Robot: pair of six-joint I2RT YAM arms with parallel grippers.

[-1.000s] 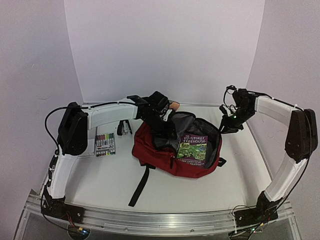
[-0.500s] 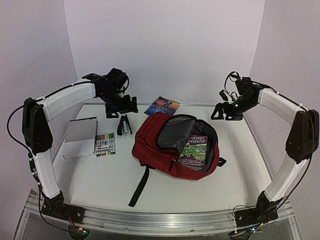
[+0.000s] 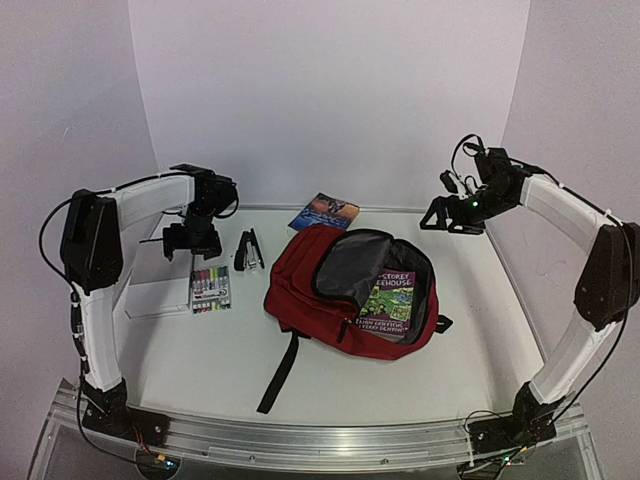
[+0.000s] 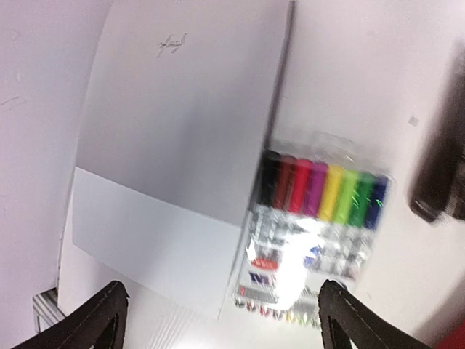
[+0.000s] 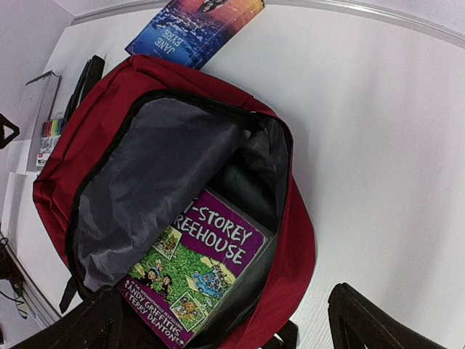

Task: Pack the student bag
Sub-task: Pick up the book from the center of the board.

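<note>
Setting: White table (image 3: 330,370) boxed in by pale lilac walls, with both arm bases at the near edge.
Left gripper (image 4: 221,313): jaws spread wide and empty, hanging over the left side of the table.
Under it: a clear pack of coloured marker pens (image 4: 320,218) lying against the edge of a flat white notebook (image 4: 182,123).
Right gripper (image 5: 225,320): jaws spread wide and empty, raised over the back right of the table, its camera looking down into the bag.
Student bag: the dark red fabric backpack (image 3: 300,295) lies mid-table, main zip open, grey lining showing, and a black strap (image 3: 280,370) trails toward the near edge.
Inside: a green and purple paperback (image 3: 388,300) rests in the open mouth, its cover showing.
Outside: markers, notebook, a black stapler (image 3: 248,250) left of the bag, and a blue paperback (image 3: 325,211) behind it.
Just changed: a second ago both grippers were at the bag's mouth, the left low over its opening and the right by its far rim. Both have since let go and lifted off.
Since half a second ago: the left arm has swung from the back wall down over the markers, while the right has barely shifted.
Meaning: one book looks packed; the markers seem the likely next pick, with four items left.
</note>
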